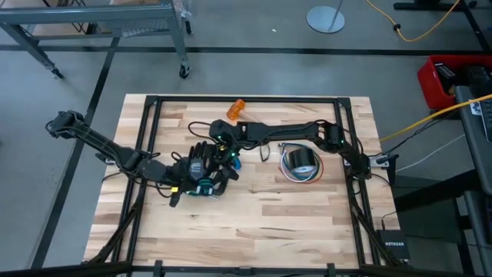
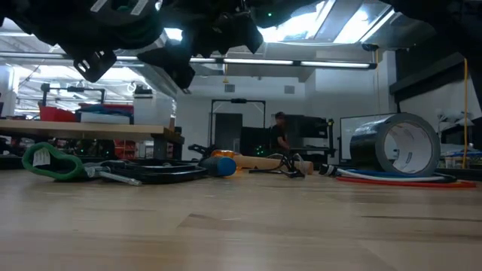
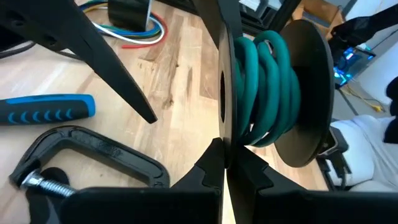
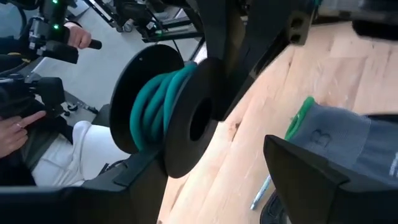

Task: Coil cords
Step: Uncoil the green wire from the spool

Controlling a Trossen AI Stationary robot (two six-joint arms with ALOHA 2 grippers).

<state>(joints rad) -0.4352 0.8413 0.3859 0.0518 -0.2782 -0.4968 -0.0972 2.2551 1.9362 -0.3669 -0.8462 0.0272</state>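
A black spool [image 3: 311, 93] wound with the teal-green cord [image 3: 264, 87] hangs above the table, also seen in the right wrist view as spool [image 4: 186, 118]. My left gripper [image 3: 224, 146] is shut on it at mid table [image 1: 211, 171]. My right gripper [image 4: 211, 149] reaches in from the right [image 1: 227, 148] and stands open just short of the spool; I cannot tell whether it touches. A green-cuffed work glove [image 2: 49, 162] with a pale tag lies on the table. The red, white and blue wires [image 1: 296, 175] lie around a tape roll [image 1: 301, 160]. My left gripper pinches the thin rim of one of the spool's black discs [image 3: 222, 118] between its two fingers. The fingers lie in line with the disc's edge. The spool is lifted clear of the table, its axle roughly level, with the cord wound between the two discs.
A black C-clamp [image 3: 87, 152] and a blue-handled screwdriver [image 3: 43, 109] lie on the wood below the spool. An orange-ended tool [image 1: 237, 108] lies near the far edge. A person's hand [image 4: 18, 127] shows beyond the table. The near half of the table [image 1: 254, 223] is bare wood.
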